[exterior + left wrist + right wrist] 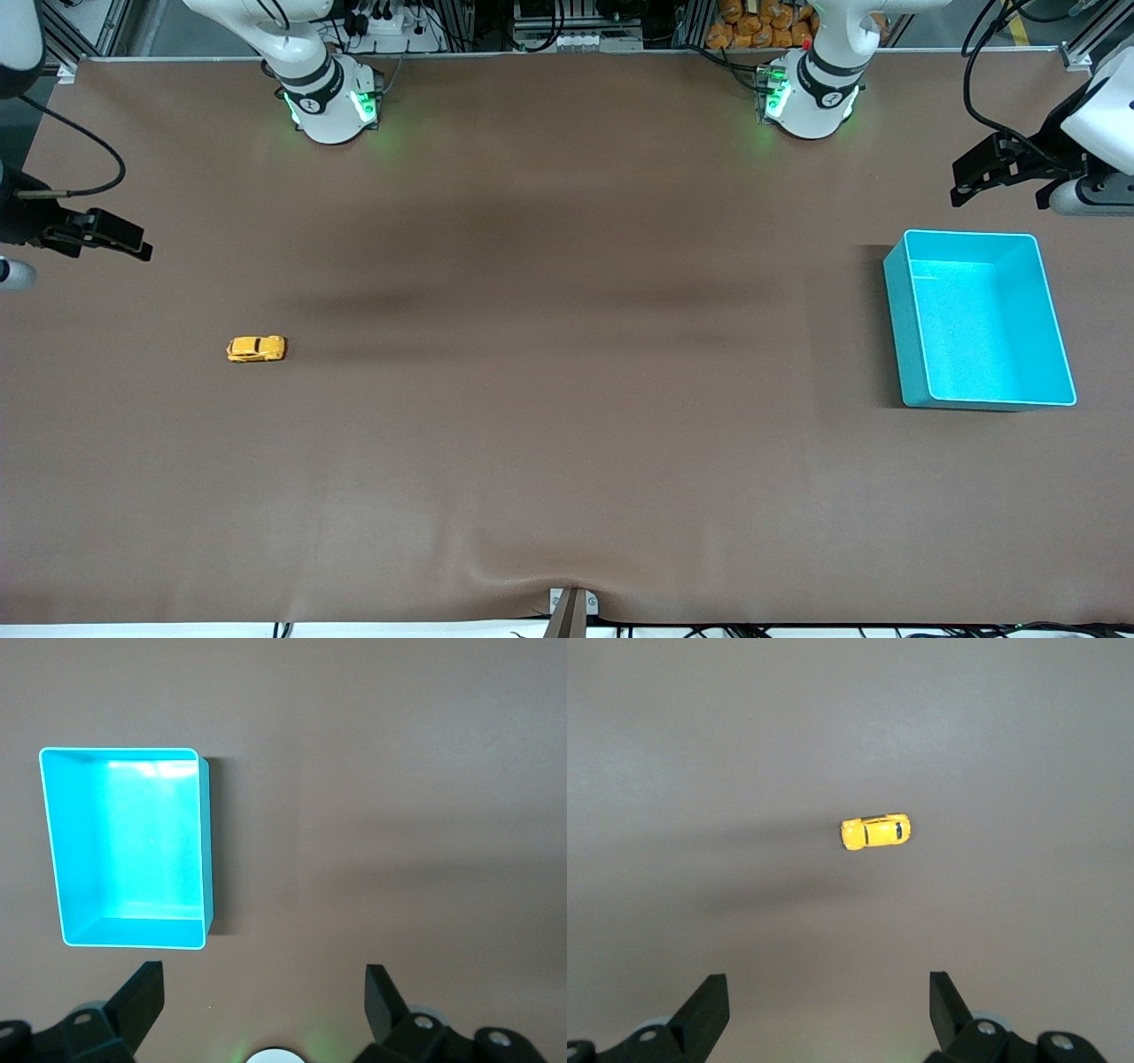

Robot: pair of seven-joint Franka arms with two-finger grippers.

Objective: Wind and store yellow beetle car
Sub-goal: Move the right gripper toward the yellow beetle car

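Yellow beetle car (256, 348) unmarked, on table; left hand (264, 1001), right hand (828, 1010) wide, right one moving.

Cyan bin (979, 321) on brown table (567, 425)

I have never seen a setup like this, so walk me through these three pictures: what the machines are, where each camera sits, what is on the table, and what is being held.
Two white robot arms stand at a brown table. The wide picture looks down from a high camera facing them. The other two come from cameras on the arms' wrists; the dark prongs at their lower edges are each arm's own fingers.

The right end effector hangs open above the yellow beetle car, which lies on the table toward the right arm's end. The left end effector, also open, hangs beside the cyan bin, which stands toward the left arm's end with nothing in it.

Neither arm holds anything.
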